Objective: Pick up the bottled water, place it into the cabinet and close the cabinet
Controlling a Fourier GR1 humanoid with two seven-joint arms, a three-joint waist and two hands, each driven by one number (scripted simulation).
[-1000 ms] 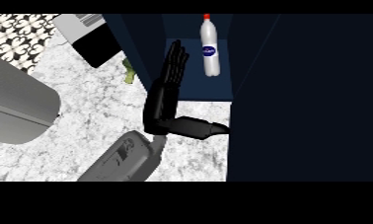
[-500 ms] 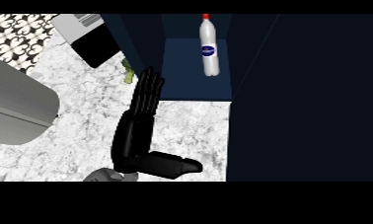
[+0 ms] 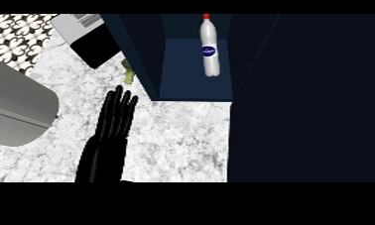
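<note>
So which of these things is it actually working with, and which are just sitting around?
For the job:
bottled water, standing inside
cabinet, open
hand, fingers straight

Lying about:
small green thing
grey and black box
grey rounded object

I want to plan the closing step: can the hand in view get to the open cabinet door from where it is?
Probably yes. The hand is held open above the counter, and bare marble separates its fingers from the cabinet door.
</note>
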